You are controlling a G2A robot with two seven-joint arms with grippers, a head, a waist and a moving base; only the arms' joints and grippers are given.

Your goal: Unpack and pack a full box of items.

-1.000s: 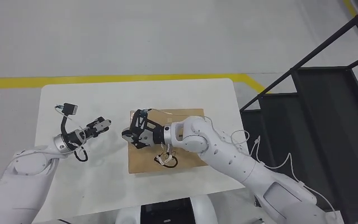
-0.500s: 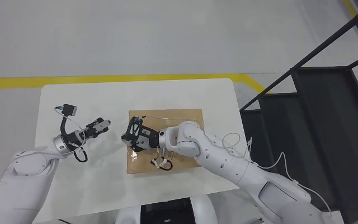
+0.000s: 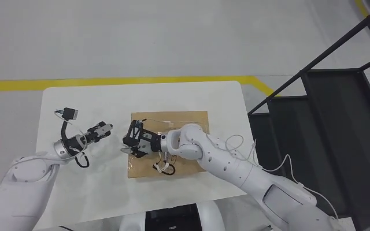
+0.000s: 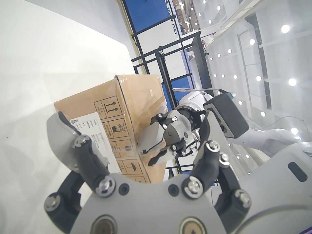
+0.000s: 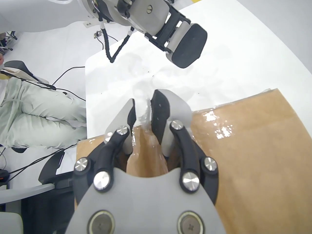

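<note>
Releasing clear tape (image 5: 145, 116) at box (image 3: 193, 118) left edge.
We see right gripper (image 5: 142, 104) narrow on the tape; left gripper (image 3: 106, 126) spread wide, just left of box, above table (image 3: 87, 98).

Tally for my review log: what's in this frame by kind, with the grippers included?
cardboard box: 1
clear tape strip: 1
grippers: 2 (left gripper, right gripper)
white table: 1
Total: 5
</note>
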